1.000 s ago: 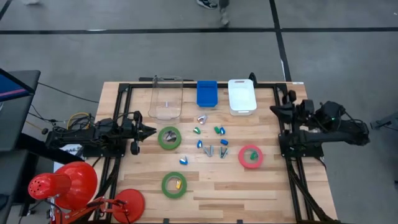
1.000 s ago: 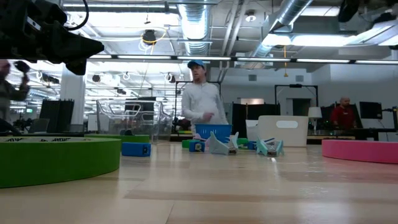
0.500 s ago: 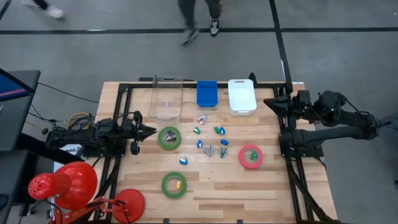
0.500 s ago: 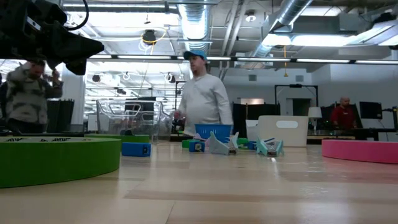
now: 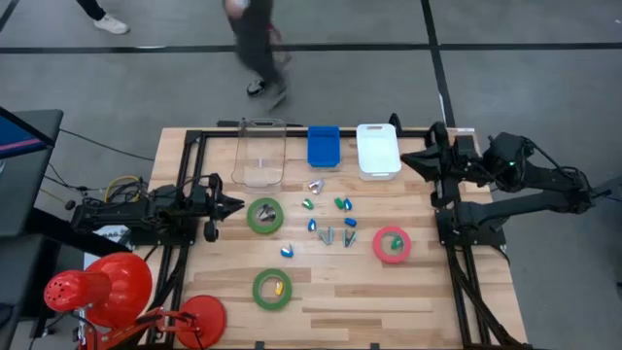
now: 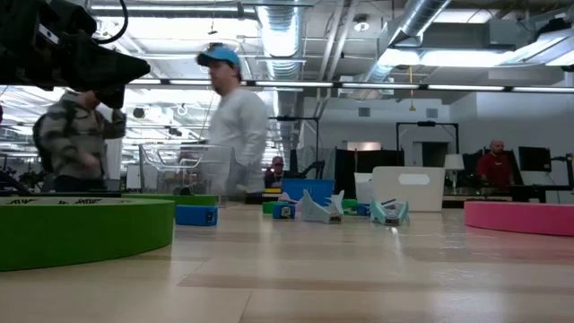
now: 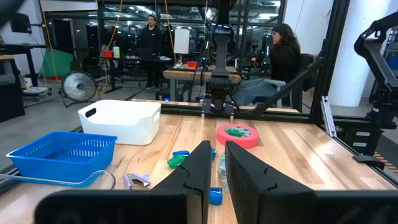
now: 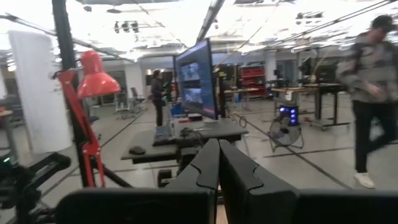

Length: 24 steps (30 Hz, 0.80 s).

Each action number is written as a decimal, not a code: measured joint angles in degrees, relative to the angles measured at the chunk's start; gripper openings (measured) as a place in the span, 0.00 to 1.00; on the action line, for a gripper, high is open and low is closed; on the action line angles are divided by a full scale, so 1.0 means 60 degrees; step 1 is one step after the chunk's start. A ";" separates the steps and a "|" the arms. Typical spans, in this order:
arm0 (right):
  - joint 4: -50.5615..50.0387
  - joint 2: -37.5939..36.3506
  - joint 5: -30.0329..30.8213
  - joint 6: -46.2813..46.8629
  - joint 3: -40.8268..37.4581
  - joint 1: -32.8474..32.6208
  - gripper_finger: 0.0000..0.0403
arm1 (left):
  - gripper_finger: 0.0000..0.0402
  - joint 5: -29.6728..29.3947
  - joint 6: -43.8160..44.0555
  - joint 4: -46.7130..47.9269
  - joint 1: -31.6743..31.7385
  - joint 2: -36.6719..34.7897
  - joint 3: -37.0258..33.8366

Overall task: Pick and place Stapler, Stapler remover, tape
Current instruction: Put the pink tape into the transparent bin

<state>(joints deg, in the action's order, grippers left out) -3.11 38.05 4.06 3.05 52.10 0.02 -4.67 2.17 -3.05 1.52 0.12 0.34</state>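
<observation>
Three tape rolls lie flat on the table: a green one (image 5: 264, 215), a second green one (image 5: 273, 289) with a small item inside it, and a red-pink one (image 5: 391, 244). Several small blue, green and silver items (image 5: 328, 222) lie scattered between them. My left gripper (image 5: 237, 205) hovers at the table's left side, just left of the upper green roll, its fingers (image 7: 202, 163) almost together. My right gripper (image 5: 408, 160) is shut and hangs in the air by the table's right edge, right of the white bin. In the low view the near green roll (image 6: 81, 229) fills the left foreground.
A clear bin (image 5: 259, 153), a blue basket (image 5: 324, 146) and a white bin (image 5: 378, 151) stand in a row along the far edge. A red lamp (image 5: 97, 287) sits off the table's near left corner. People walk past beyond the far edge (image 6: 229, 117).
My right arm has unfolded from its place by the right edge. Its gripper has moved toward the table's left and a little toward the far edge, closing on the white bin. The people behind the table have walked across. Nothing on the table has moved.
</observation>
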 joint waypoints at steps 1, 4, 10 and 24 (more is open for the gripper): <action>-0.0031 0.0051 -0.0013 0.0000 0.0000 0.0003 0.00 | 0.10 0.0000 0.0000 0.0000 0.0000 0.0000 -0.0001; -0.0354 0.0242 -0.0027 0.0003 0.0004 0.0003 0.00 | 0.10 0.0000 0.0000 0.0000 0.0003 -0.0002 0.0000; -0.1428 0.0589 -0.0014 0.1290 -0.0007 0.0003 0.00 | 0.10 0.0000 0.0000 0.0000 0.0000 -0.0001 0.0000; -0.3425 0.1342 -0.0216 0.2355 -0.0011 0.0003 0.00 | 0.10 0.0000 -0.0002 0.0000 0.0003 -0.0001 0.0000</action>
<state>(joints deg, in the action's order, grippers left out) -23.66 46.10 2.77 17.18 52.03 0.03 -4.67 2.16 -3.05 1.54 0.11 0.34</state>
